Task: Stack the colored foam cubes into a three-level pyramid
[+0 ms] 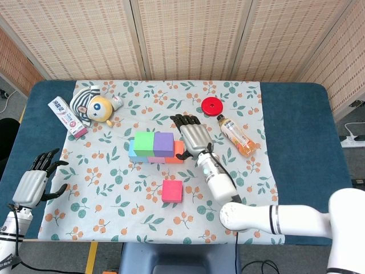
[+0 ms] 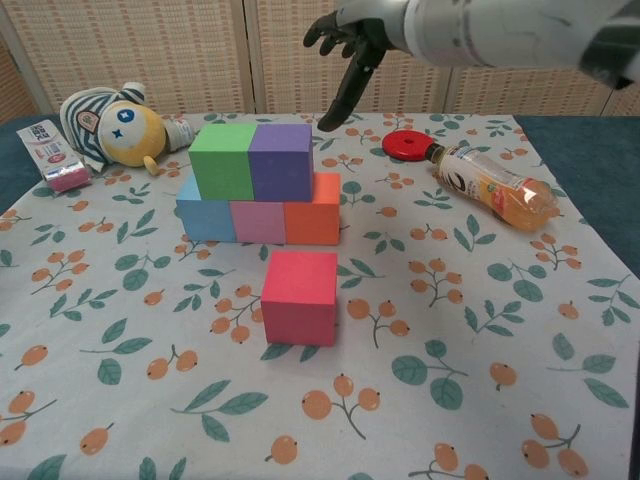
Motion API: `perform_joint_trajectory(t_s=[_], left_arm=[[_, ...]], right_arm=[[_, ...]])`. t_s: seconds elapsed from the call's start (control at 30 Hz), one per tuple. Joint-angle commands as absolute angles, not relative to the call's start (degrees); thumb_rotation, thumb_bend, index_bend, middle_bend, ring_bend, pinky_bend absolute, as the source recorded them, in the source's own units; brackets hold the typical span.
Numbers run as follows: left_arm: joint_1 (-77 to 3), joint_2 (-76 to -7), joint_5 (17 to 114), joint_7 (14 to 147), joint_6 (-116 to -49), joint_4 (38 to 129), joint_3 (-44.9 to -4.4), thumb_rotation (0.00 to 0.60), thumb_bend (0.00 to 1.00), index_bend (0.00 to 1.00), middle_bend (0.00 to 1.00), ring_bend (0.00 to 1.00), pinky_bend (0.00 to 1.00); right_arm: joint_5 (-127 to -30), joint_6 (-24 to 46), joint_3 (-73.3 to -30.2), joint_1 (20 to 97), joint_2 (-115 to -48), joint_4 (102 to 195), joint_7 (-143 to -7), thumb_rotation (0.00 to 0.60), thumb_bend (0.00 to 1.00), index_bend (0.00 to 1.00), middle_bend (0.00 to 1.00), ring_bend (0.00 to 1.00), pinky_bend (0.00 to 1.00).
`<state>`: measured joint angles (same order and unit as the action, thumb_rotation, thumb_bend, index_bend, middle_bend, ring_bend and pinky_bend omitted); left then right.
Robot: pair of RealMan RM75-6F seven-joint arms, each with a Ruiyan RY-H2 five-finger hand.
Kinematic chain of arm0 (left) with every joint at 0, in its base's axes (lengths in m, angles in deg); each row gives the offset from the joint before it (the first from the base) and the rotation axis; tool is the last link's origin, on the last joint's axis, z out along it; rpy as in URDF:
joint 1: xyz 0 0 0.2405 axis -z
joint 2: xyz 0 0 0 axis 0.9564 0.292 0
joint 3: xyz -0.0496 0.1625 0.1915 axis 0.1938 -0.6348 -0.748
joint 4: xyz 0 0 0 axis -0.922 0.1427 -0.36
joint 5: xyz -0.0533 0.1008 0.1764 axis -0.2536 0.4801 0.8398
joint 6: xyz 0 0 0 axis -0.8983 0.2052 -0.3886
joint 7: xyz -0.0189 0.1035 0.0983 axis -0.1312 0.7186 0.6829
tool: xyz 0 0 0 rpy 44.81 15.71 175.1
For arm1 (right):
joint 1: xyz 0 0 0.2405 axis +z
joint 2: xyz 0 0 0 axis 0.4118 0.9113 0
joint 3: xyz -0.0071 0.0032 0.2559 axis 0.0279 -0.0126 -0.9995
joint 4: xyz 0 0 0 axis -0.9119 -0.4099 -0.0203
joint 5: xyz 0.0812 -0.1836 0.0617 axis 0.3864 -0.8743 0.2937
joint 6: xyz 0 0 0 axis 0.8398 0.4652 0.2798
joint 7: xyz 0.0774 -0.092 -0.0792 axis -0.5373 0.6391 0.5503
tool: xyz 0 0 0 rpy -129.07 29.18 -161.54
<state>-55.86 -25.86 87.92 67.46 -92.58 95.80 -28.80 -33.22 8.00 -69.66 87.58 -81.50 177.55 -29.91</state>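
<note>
A bottom row of blue (image 2: pixel 205 217), pink (image 2: pixel 258 221) and orange (image 2: pixel 312 212) cubes stands on the cloth. On top of it sit a green cube (image 2: pixel 223 160) (image 1: pixel 144 144) and a purple cube (image 2: pixel 281 160) (image 1: pixel 163 144) side by side. A red cube (image 2: pixel 300 296) (image 1: pixel 172 190) lies alone in front of the stack. My right hand (image 1: pixel 195 135) (image 2: pixel 350 40) hovers above and to the right of the stack, fingers spread, holding nothing. My left hand (image 1: pixel 37 180) hangs open over the table's left side.
A plush toy (image 1: pixel 94 106) and a toothpaste box (image 1: pixel 67 117) lie at the back left. A red disc (image 1: pixel 211 105) and a drink bottle (image 1: pixel 237 135) lie at the back right, close to my right hand.
</note>
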Motion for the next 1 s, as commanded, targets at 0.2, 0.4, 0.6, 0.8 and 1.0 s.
perform_joint_trajectory(t_s=[0.2, 0.4, 0.6, 0.8, 1.0], left_arm=[[-56.5, -25.9, 85.8, 68.9, -92.9, 97.7, -28.0, 0.6, 0.33, 0.27, 0.0, 0.0, 0.02], [-56.8, -25.7, 84.8, 70.3, -92.9, 99.6, -27.7, 0.6, 0.32, 0.27, 0.0, 0.0, 0.02], [-57.2, -25.5, 84.9, 70.7, -93.1, 100.3, -27.8, 0.6, 0.33, 0.27, 0.0, 0.0, 0.02], [-57.2, -25.4, 85.0, 70.0, -92.9, 99.9, -27.7, 0.6, 0.33, 0.28, 0.0, 0.0, 0.02], [-57.2, -25.8, 85.0, 68.6, -92.3, 98.8, -27.8, 0.6, 0.33, 0.28, 0.0, 0.0, 0.02]], right_arm=[[-56.3, -0.2, -60.7, 71.9, -68.6, 189.0, -48.9, 0.6, 0.02, 0.12, 0.17, 0.01, 0.18], [-63.3, -8.4, -57.0, 70.4, -67.3, 189.4, -56.5, 0.6, 0.02, 0.14, 0.18, 0.01, 0.22], [-64.5, -9.9, -53.3, 73.1, -72.8, 185.1, -55.7, 0.6, 0.02, 0.14, 0.18, 0.01, 0.23], [-61.9, -7.6, -51.2, 76.3, -80.3, 180.0, -52.8, 0.6, 0.02, 0.08, 0.17, 0.01, 0.23], [-58.4, -5.9, -50.5, 78.4, -86.1, 176.0, -51.7, 0.6, 0.02, 0.05, 0.17, 0.01, 0.23]])
